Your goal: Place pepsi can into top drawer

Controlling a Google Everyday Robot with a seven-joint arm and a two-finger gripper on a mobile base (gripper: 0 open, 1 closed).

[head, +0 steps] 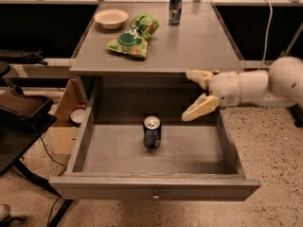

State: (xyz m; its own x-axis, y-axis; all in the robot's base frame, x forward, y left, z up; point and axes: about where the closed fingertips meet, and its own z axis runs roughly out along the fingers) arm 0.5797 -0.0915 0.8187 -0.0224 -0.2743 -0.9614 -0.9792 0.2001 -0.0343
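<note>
Evidently the can point(152, 132) was where the task wanted it: it stood in the open drawer point(118, 157), on the floor of the box, about midway between the side walls and nearer the back than the front, touching neither wall. Its long axis ran straight up and down, with the silver top toward the ceiling and the blue side toward me.

The hand point(188, 96) hung released and empty, its two pale fingers point(201, 109) spread wide. It was up by the front edge of the surface point(199, 46), over the drawer's right rear corner as I faced it. From the hand, the can lay down and off to the left with open air between them. The spread fingers pointed roughly that way, the lower one sloping toward the drawer.

By my reckoning the placing was done, and whatever came next turned on that gap: the arm could pull clear without grazing the upright can, which would tip easily if nudged near its top.

On the surface sat a bowl point(111, 18), a green bag point(132, 34) and a slim can point(175, 6).
</note>
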